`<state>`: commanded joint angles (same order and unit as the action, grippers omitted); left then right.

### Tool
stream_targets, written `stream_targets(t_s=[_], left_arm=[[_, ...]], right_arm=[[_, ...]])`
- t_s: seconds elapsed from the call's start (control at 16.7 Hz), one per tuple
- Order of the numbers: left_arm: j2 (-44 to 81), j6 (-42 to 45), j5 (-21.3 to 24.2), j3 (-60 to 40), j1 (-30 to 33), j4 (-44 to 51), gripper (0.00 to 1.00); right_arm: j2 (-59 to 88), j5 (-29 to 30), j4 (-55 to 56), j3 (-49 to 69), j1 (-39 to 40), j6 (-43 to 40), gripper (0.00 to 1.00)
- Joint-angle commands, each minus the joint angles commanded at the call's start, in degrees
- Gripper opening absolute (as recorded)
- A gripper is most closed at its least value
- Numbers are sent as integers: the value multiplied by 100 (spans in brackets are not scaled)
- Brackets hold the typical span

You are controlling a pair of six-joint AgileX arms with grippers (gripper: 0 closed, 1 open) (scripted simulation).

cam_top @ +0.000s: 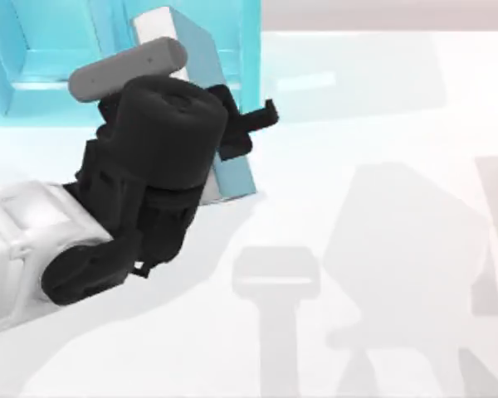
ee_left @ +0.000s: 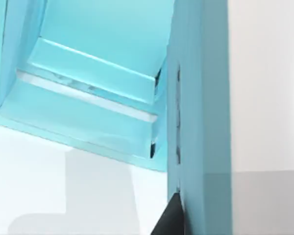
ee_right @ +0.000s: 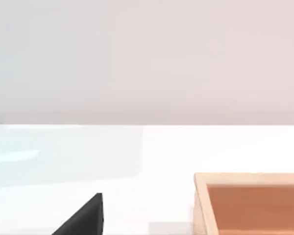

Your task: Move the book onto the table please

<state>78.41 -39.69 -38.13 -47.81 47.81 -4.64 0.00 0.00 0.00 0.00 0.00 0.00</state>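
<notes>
Thick rectangular book with plain teal-blue cover and whitish-grey page edges (cam_top: pixel 232 162) sits at the top view's upper left, tilted, its lower end down near the glossy white table (cam_top: pixel 382 124) and its upper end against the front of the teal compartmented shelf (cam_top: pixel 33 58). Whether that lower corner actually touches the table surface, can't tell. My left gripper (cam_top: pixel 247 131) is right at the book's right-hand face, black fingers (cam_top: pixel 266 114) sticking out past the cover edge; the wrist body hides the contact zone from above. In the left wrist view the book's teal cover (ee_left: pixel 201 117) runs as a tall slab right next to the camera, white table beside it, one dark fingertip (ee_left: pixel 170 218) pressed along the cover (looks like contact, but the opposing finger is hidden). So jaw opening and actual grip: cannot tell. The shelf's open compartments (ee_left: pixel 88 73) lie beyond the book in that view. Right wrist view has a dark fingertip (ee_right: pixel 83 218) low over the white table, with a shallow orange-brown wooden tray (ee_right: pixel 250 203) nearby.
</notes>
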Motion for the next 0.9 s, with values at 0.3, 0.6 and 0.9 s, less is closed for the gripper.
stream_targets(t_s=[0.3, 0.6, 0.9], left_arm=[[554, -2950, -440, -151, 889, 1521, 0], [1310, -6302, -912, -420, 1804, 3238, 0], [2200, -9682, -1471, -828, 2700, 4977, 0]], right_arm=[[0, 0, 0, 0, 0, 0, 100], [0, 0, 0, 0, 0, 0, 100], [0, 0, 0, 0, 0, 0, 100]])
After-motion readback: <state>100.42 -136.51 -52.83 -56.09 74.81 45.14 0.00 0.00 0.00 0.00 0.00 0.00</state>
